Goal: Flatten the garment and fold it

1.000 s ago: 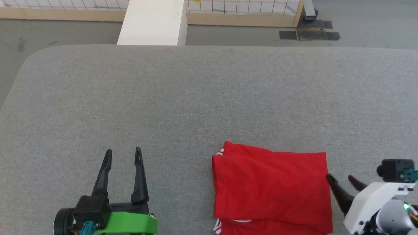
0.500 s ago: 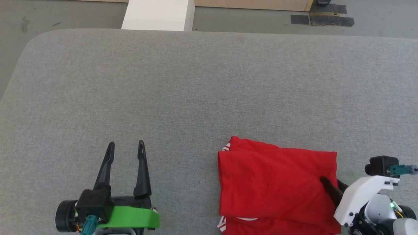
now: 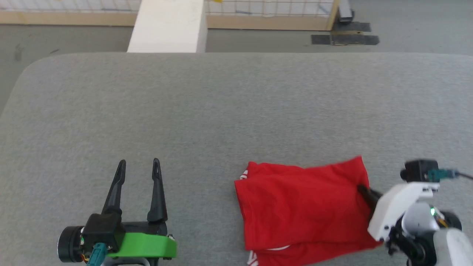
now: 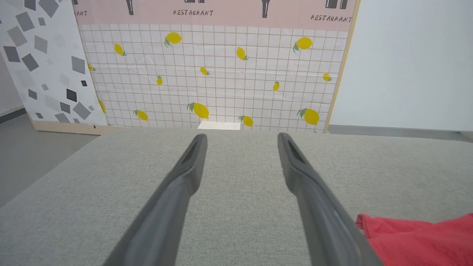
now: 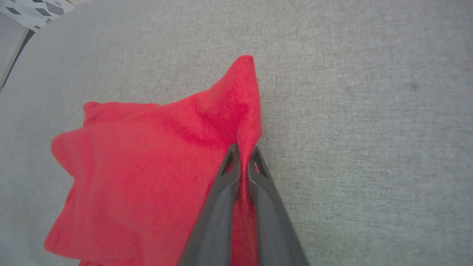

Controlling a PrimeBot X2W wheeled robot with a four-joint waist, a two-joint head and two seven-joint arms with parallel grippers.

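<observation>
R fingers (image 5: pixel 232 166) are pinching right edge of folded red shirt (image 3: pixel 295 207) on gray counter (image 3: pixel 221 111); L fingers (image 3: pixel 156 177) are hovering wide, empty.

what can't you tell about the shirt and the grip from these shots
- Head view: near edge of the garment cut off at the bottom; any lettering folded out of sight.
- Right wrist view: how many layers the right gripper pinches, hidden by bunched cloth.
- Left wrist view: most of the garment, cut by the lower right edge.
</observation>
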